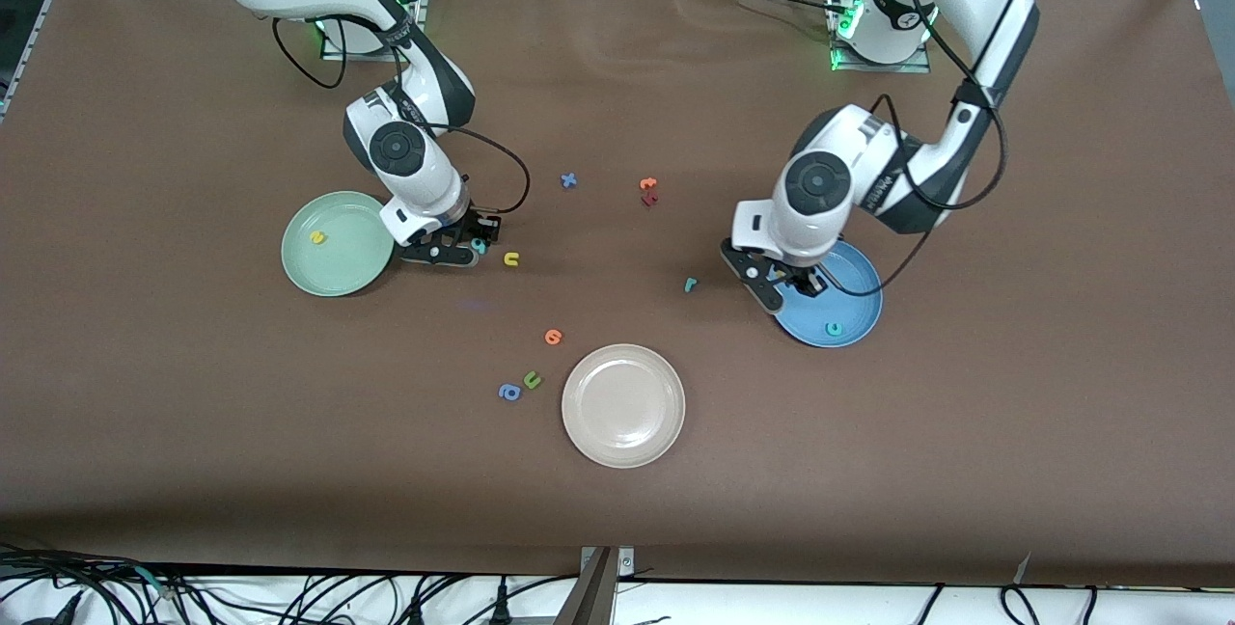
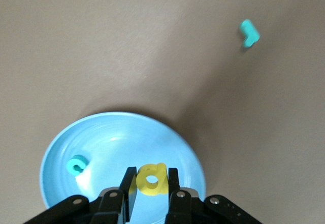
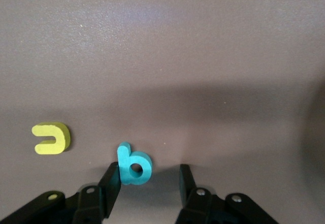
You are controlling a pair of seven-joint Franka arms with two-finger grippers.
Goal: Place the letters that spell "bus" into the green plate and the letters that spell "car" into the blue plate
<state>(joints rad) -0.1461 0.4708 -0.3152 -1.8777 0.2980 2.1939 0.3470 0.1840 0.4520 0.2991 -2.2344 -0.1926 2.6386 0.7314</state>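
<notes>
A: Where is the left gripper (image 1: 789, 285), and what is in it?

B: It hangs over the blue plate (image 1: 859, 270), at the rim toward the beige plate (image 1: 623, 405). Its fingers (image 2: 173, 184) pinch the yellow "a" (image 2: 152, 179). The teal "c" (image 1: 834, 327) lies in the same plate.

A: And the teal "r" (image 1: 690, 285)?

B: On the table beside the blue plate, toward the right arm's end, touching nothing.

A: The right gripper (image 1: 461, 244)?

B: Low at the table, just beside the green plate (image 1: 333, 241). The teal "b" (image 3: 133, 165) lies between its fingers (image 3: 110, 182); one finger touches the letter, the other stands apart, so the jaws are spread and not gripping.

A: The rest of "bus"?

B: The yellow "s" (image 1: 316, 237) lies in the green plate. The yellow "u" (image 1: 511, 259) lies on the table near the "b", on the side away from that plate.

A: Other letters?

B: An orange letter (image 1: 553, 337), a green "u" (image 1: 532, 379) and a blue "a" (image 1: 509, 392) lie beside the beige plate.
</notes>
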